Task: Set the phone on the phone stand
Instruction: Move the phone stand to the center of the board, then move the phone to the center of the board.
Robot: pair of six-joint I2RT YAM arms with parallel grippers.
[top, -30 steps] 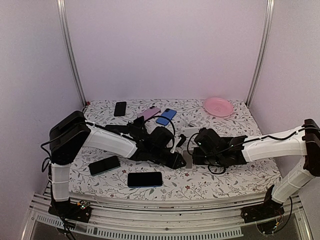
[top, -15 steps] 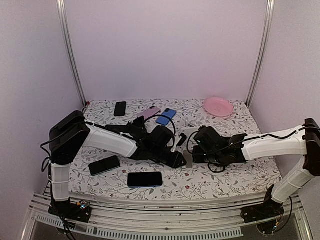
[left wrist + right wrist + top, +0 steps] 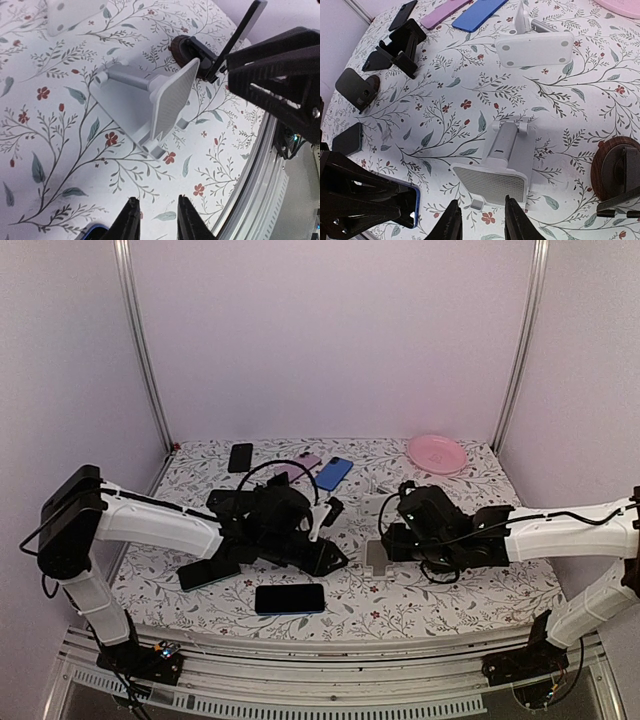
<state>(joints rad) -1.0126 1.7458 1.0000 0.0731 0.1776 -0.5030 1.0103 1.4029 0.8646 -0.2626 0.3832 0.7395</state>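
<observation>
The silver phone stand (image 3: 377, 556) (image 3: 165, 105) (image 3: 505, 167) stands on the flowered table between my two grippers, with nothing on its plate. A black phone with a blue rim (image 3: 290, 598) (image 3: 413, 204) lies flat near the front edge. My left gripper (image 3: 335, 561) (image 3: 157, 198) is just left of the stand, jaws slightly apart and empty. My right gripper (image 3: 388, 540) (image 3: 481, 200) hovers at the stand's right side, jaws also apart with nothing between them. Neither gripper touches the stand.
Another dark phone (image 3: 209, 570) lies front left. Black (image 3: 240, 457), pink (image 3: 300, 464) and blue (image 3: 333, 473) phones lie at the back. A white stand (image 3: 535, 47), black stands (image 3: 400, 46) (image 3: 357, 87) and a wooden-based one (image 3: 619, 172) surround the silver one. A pink plate (image 3: 437, 453) sits back right.
My left arm has drawn back to the left, away from the stand. Both grippers have opened a little, and the stand now shows uncovered between them.
</observation>
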